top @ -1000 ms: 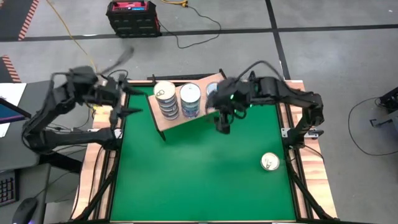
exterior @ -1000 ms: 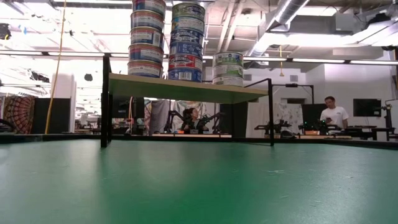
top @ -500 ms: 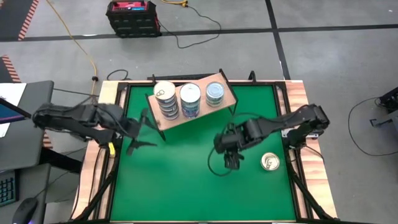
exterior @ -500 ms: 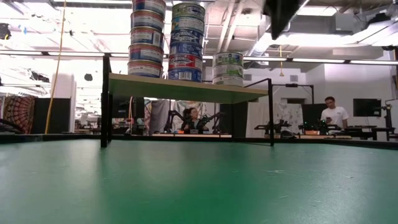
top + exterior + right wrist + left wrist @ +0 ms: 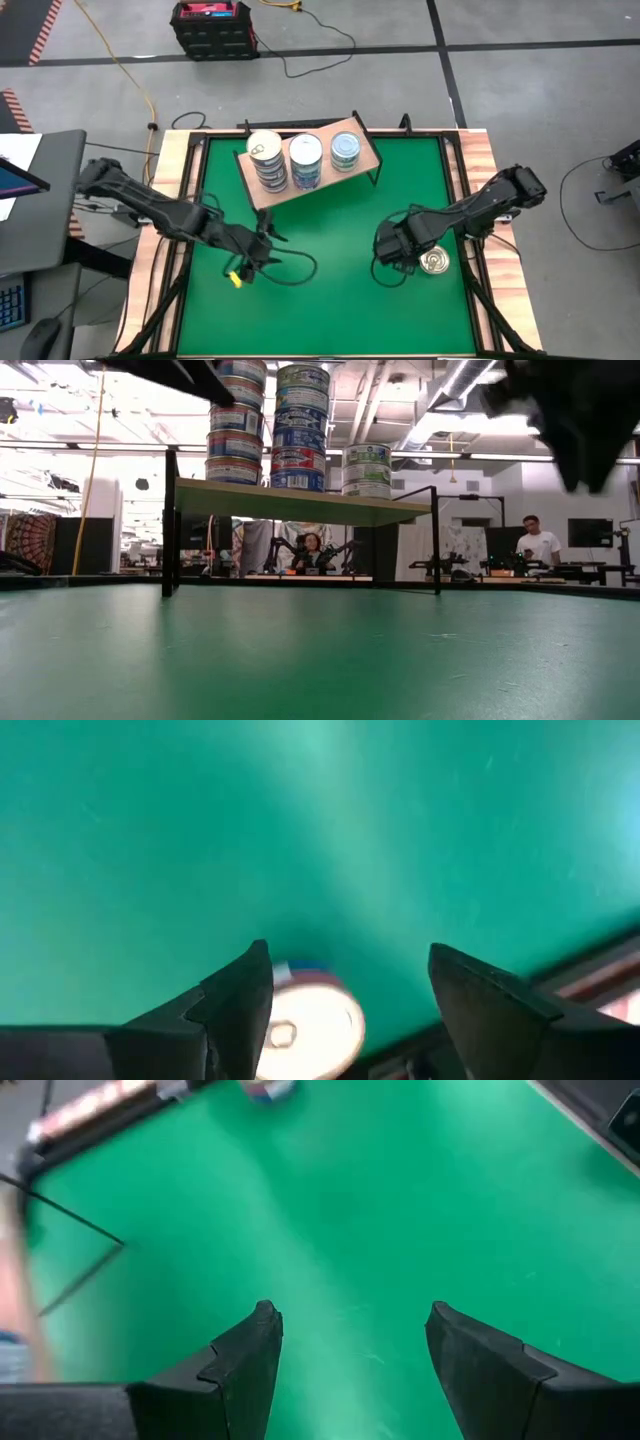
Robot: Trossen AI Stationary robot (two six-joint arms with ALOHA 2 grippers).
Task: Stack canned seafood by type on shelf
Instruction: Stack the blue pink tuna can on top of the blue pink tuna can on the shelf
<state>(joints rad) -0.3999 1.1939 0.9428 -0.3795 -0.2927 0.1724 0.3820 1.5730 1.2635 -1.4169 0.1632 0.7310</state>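
1. Shelf [image 5: 305, 165]: we log a light-wood board on thin black legs at the far middle of the green table [image 5: 320, 300]. From above we count three stacks of canned seafood on it: a left stack [image 5: 264, 160] with a gold lid, a middle stack [image 5: 306, 160] with a pale lid, a right stack [image 5: 345, 152] with a teal-tinted lid. Only the level view gives their heights: the left stack [image 5: 236, 420] runs up out of the picture, the middle stack ends just below its upper edge, the right stack [image 5: 367, 470] is far shorter.

2. Loose can [image 5: 434, 262]: one tin with a gold pull-tab lid lies on the table near the right edge, well apart from the shelf. The level view does not show it; the right wrist view shows it [image 5: 315, 1025] between the two dark fingers, close to the wooden border.

3. Right gripper [image 5: 392, 247]: just left of the loose can, fingers spread and holding nothing.

4. Left gripper [image 5: 262, 247]: over the left middle of the table, in front of the shelf. Its own wrist view shows the fingers parted over bare green cloth, nothing between them.

5. Room: the middle and near part of the table lie open between the two grippers. A person [image 5: 537, 545] stands in the room beyond the table, seen only from table height.
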